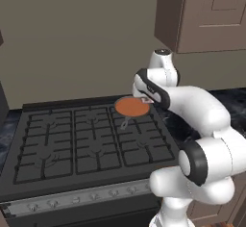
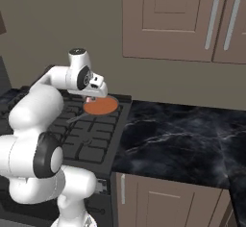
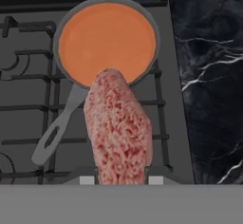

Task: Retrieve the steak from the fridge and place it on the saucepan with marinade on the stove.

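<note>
- The two-finger gripper (image 3: 118,179) of the white arm is clenched on the steak (image 3: 119,128), a flat pinkish-red slab of meat with paler mottling; in the hand view the slab stands between the two finger tips and reaches up from them.
- The far end of the steak overlaps the near rim of the saucepan (image 3: 107,41), a small shallow round pan with a grey metal rim (whether meat and rim touch cannot be told from this angle).
- The marinade (image 3: 102,38), a smooth orange-red layer, fills the pan's inside.
- The pan's thin grey metal handle (image 3: 57,128) runs away from the bowl across the grates, with a slot near its end.
- The saucepan (image 1: 132,107) sits on the back right burner of the stove (image 1: 72,144), a wide black gas cooktop with grid-like grates and a silver front strip with knobs.
- In the right base view the gripper (image 2: 91,98) hangs just over the pan's near edge.
- Beside the stove lies a black marble-veined counter (image 2: 182,134), with brown wall cabinets (image 2: 182,19) above.
</note>
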Available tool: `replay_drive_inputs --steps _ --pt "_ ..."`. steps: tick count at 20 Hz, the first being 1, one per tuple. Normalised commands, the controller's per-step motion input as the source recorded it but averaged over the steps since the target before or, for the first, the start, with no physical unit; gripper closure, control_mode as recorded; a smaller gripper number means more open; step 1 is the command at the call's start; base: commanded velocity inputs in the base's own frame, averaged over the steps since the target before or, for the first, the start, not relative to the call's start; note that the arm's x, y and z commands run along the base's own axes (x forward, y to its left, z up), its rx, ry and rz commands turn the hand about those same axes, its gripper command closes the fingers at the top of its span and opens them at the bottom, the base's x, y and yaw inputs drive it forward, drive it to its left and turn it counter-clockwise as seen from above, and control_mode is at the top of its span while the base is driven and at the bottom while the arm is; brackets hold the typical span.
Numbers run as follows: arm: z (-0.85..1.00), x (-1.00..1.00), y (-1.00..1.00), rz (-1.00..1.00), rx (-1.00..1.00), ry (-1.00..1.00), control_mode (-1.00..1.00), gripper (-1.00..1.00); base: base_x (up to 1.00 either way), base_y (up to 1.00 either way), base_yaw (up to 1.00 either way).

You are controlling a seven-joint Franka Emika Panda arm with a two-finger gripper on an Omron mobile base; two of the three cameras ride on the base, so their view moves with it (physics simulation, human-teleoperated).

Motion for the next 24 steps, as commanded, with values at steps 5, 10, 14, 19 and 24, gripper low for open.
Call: replay_drive_inputs --steps 5,10,14,19,24 --pt "-0.35 0.41 0.0 0.0 0.0 0.0 -1.0 1.0 0.0 0.0 0.0" --pt "-0.42 0.35 0.01 0.0 0.0 0.0 -1.0 1.0 0.0 0.0 0.0" --pt "-0.43 0.34 0.02 0.0 0.0 0.0 -1.0 1.0 0.0 0.0 0.0" --pt "-0.26 0.31 0.0 0.0 0.0 0.0 -1.0 1.0 0.0 0.0 0.0" --pt "-0.15 0.15 0.0 0.0 0.0 0.0 -1.0 1.0 0.0 0.0 0.0"
